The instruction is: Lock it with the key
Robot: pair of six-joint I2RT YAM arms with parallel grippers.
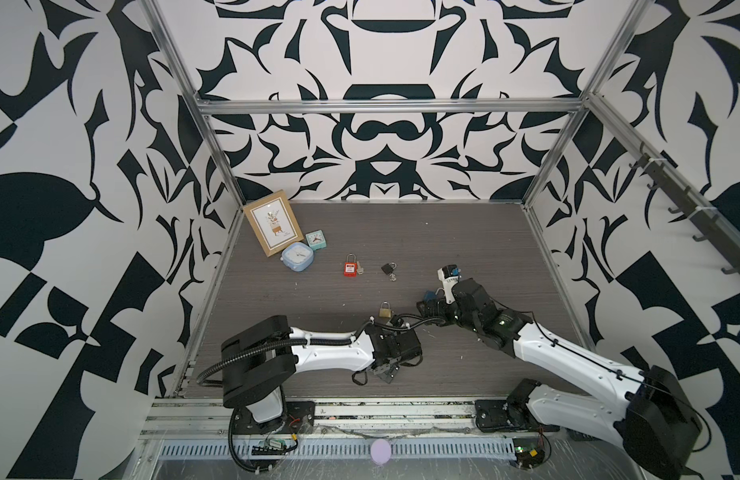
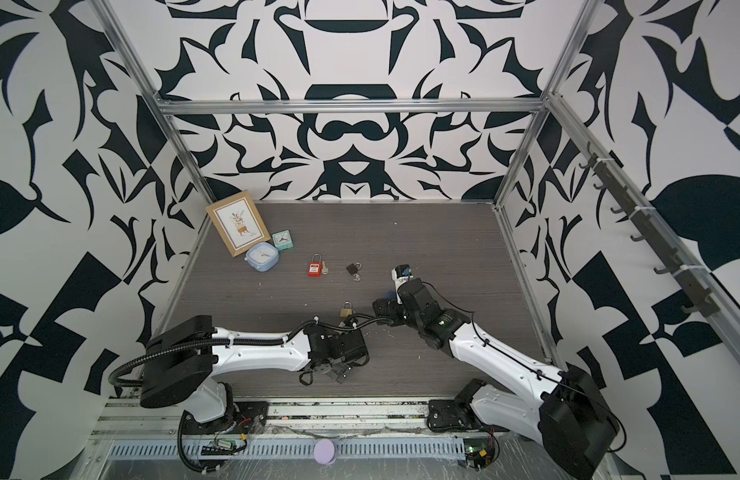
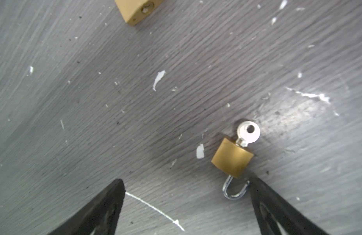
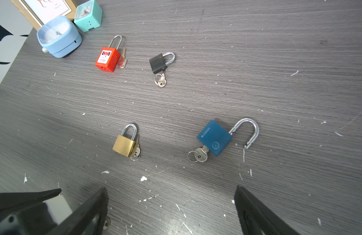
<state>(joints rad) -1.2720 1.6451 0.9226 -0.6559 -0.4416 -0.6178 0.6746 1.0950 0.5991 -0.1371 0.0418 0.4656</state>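
A small brass padlock (image 3: 233,157) lies on the table with a silver key (image 3: 248,132) in its base. Its open shackle (image 3: 235,190) rests against one fingertip (image 3: 252,183) of my left gripper (image 3: 185,180), which is open and holds nothing. In both top views this lock is hidden under the left gripper (image 1: 396,323). My right gripper (image 4: 171,188) is open and empty, hovering short of a blue padlock (image 4: 214,137) with a swung-open shackle and its own key (image 4: 200,155). The two grippers are close together near the table's middle (image 2: 383,309).
A larger brass padlock (image 4: 124,145) (image 1: 385,309), a black padlock (image 4: 158,63) and a red padlock (image 4: 107,59) lie farther out, each with keys beside it. Two clocks (image 1: 297,257) (image 1: 316,240) and a picture frame (image 1: 272,222) stand at the back left of the table (image 1: 464,232).
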